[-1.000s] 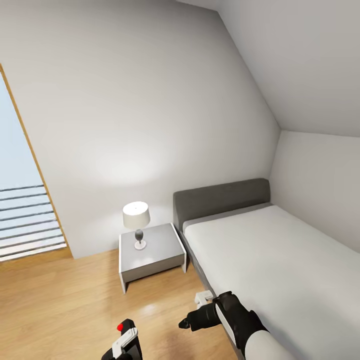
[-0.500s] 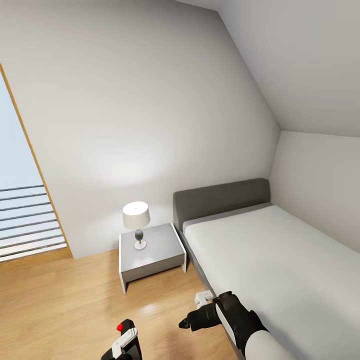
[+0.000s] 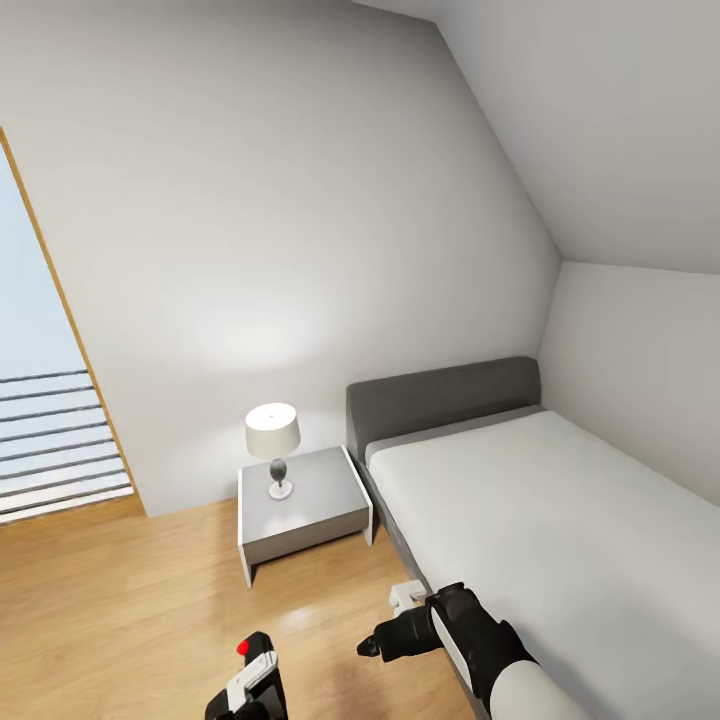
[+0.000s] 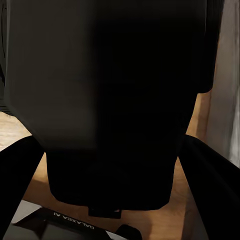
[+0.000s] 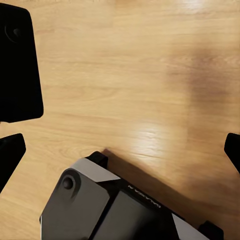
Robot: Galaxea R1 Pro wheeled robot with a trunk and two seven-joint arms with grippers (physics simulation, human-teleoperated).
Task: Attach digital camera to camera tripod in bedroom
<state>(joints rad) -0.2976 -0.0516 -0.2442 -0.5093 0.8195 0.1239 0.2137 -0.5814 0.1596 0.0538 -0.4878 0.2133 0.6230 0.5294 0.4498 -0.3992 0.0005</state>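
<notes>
Digital camera (image 4: 107, 100): clamped as a black box between the fingers of the left claw (image 3: 250, 688), red spot up, low over the wood floor (image 3: 150, 600) and a little out from the side of the bed (image 3: 560, 520). Right claw (image 5: 120, 147): spread wide, holding nothing, hanging just off that same side of the bed, nearer it than the camera. Facing the bedroom corner now: grey headboard (image 3: 445, 395) at the bed's far end, a white nightstand surface (image 3: 300, 505) tucked just beside the bed's head, a lamp (image 3: 273, 445) lit on top. Pickup looks done, going by the grip. Left to do, by this reckoning: finding the camera tripod somewhere away from the bed, rolling up to it, seating the camera on its head. So roughly mid-task, with the mounting not yet begun.
</notes>
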